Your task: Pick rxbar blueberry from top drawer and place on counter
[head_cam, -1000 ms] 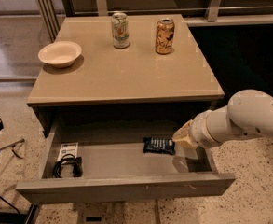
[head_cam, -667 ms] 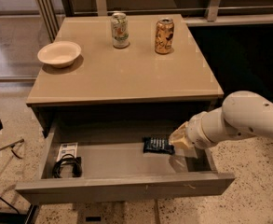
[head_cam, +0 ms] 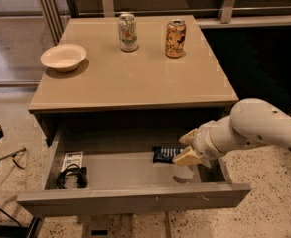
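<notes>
Speckled floor (head_cam: 274,207) beneath glossy tan desk (head_cam: 135,83) carrying cream bowl (head_cam: 63,57), green can (head_cam: 128,31), orange can (head_cam: 175,38). Wide grey top drawer (head_cam: 135,200) open: dark navy rxbar blueberry (head_cam: 165,153) mid-right, black coiled cable (head_cam: 71,176) and white card (head_cam: 72,159) left. I see my gripper (head_cam: 186,148) at the bar's right end, fingers parted.

No text can be read on the green can (head_cam: 128,31), orange can (head_cam: 175,38), white card (head_cam: 72,159) or rxbar blueberry (head_cam: 165,153). The tool (head_cam: 187,147) sits in the top drawer (head_cam: 130,200) beside the bar.
</notes>
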Controlling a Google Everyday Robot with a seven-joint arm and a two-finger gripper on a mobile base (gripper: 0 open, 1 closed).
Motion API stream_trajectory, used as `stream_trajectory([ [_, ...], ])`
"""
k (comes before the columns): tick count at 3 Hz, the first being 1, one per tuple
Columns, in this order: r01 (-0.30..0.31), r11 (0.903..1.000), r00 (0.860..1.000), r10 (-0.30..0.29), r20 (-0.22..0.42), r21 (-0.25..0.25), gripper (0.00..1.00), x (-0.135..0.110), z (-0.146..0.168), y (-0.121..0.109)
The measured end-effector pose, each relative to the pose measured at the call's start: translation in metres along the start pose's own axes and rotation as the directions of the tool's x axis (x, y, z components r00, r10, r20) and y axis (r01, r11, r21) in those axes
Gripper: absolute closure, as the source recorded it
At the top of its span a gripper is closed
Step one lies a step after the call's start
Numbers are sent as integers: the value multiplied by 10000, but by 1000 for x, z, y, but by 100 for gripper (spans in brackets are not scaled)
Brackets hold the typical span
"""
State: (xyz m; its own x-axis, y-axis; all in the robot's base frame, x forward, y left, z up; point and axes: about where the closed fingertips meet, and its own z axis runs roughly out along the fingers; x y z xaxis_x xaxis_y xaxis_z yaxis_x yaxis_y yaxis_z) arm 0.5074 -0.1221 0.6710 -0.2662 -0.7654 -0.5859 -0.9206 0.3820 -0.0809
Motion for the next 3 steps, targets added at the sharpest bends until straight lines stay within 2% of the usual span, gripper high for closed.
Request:
stream_trajectory([
  [2, 122, 9995, 9996, -114, 264, -294, 49, -11, 19, 3],
  [3, 203, 9986, 9992, -185, 361, -490, 39, -16, 32, 5],
])
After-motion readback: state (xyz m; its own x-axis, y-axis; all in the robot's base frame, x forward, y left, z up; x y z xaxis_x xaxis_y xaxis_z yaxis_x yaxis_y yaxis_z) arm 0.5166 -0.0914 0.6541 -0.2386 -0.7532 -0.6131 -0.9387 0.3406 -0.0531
